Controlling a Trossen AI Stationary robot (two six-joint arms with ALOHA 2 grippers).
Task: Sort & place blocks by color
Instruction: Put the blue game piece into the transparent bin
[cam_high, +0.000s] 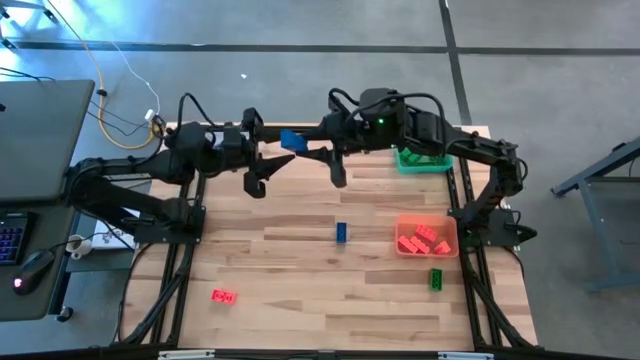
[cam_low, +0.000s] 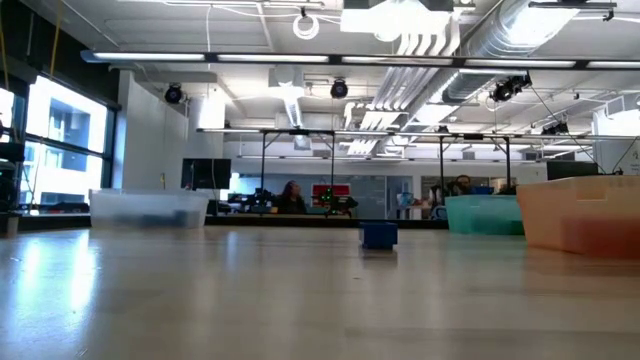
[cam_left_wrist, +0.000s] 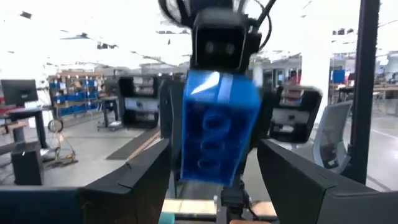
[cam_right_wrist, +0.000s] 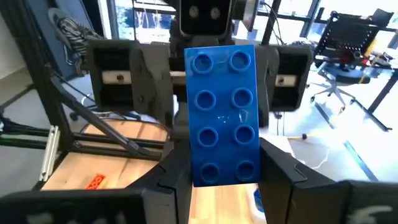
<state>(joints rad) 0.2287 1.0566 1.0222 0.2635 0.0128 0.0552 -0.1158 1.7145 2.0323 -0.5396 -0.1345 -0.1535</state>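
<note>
While right hand (cam_high: 300, 146) clamps blue block (cam_high: 292, 139), left hand (cam_high: 268, 166) apart; orange bin (cam_high: 427, 237) holds red blocks (cam_high: 420, 238).

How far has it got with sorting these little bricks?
Partly done. Several red bricks already lie in the orange bin. In hand: the right gripper holds a blue brick up between the two arms, its jaws shut on it, facing the left gripper, whose jaws stand open. Still loose on the table: a red brick, a small blue brick and a green brick.

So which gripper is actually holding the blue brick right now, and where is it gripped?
The right gripper holds the blue brick by its long sides at one end. The left gripper is open around it.
</note>
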